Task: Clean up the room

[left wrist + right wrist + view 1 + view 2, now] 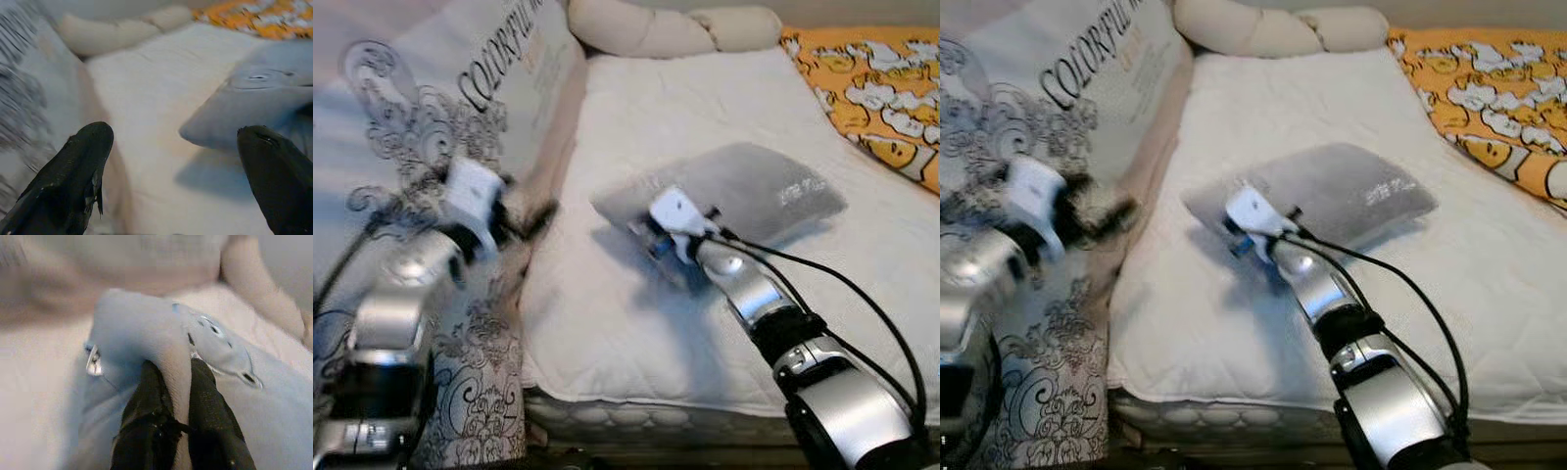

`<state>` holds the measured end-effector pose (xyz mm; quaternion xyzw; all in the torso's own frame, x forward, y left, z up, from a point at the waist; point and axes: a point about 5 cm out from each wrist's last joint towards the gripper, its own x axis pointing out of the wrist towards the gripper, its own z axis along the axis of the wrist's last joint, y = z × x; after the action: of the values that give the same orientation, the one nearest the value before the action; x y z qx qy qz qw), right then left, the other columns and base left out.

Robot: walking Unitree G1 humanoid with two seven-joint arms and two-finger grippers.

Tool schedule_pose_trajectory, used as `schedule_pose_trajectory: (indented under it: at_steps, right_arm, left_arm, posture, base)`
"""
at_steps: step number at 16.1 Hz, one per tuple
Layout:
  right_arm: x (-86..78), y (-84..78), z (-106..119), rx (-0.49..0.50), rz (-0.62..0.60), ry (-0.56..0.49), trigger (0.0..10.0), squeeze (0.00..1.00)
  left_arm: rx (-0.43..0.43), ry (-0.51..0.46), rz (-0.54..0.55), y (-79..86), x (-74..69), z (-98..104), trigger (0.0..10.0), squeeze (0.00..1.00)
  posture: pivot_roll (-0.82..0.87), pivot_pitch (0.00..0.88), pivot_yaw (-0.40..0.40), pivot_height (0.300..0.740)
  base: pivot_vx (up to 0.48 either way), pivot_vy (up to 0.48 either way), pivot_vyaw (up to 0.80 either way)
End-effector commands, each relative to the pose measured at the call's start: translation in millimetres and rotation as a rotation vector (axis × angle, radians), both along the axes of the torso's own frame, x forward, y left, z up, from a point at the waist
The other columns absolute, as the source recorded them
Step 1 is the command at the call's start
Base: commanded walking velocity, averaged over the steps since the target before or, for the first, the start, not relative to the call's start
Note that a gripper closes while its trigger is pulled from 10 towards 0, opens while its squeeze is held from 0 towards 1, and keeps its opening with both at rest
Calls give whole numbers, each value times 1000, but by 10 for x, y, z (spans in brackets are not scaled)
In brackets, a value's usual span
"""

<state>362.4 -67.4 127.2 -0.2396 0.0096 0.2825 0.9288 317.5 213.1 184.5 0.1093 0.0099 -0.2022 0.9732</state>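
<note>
A grey pillow [759,191] is held up over the white mattress [626,323], slightly left of the middle. My right gripper [178,369] is shut on the pillow's near corner, with a fold of grey fabric pinched between its black fingers [146,396]. My right arm [744,289] reaches in from the lower right. My left gripper [176,134] is open with nothing between its fingers. It hovers by the mattress's left edge [533,220], beside a patterned quilt [450,108], and looks towards the pillow [259,98].
The black-and-white patterned quilt is bunched along the bed's left side. A long beige bolster [656,27] lies across the head of the bed. An orange blanket with yellow ducks [881,83] covers the far right. The bed's front edge [656,411] is close below.
</note>
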Motion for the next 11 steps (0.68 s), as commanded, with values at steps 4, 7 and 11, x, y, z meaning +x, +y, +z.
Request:
schedule_pose_trajectory:
  at_steps: [4,7,11]
  right_arm:
    - [-296,445,479,189,393,-172,0,0]
    - [-620,359,224,21,636,-103,0,0]
    - [-828,-383,-93,-251,689,36,0,0]
  left_arm:
    - [-20,-67,79,97,46,100,10000,0]
    - [-23,-74,90,118,49,98,10000,0]
    - [-24,-55,78,114,33,61,10000,0]
  posture:
    - [7,0,60,740]
    - [12,0,57,740]
    - [6,0,66,740]
  base:
    - [0,0,0]
    - [0,0,0]
    - [0,0,0]
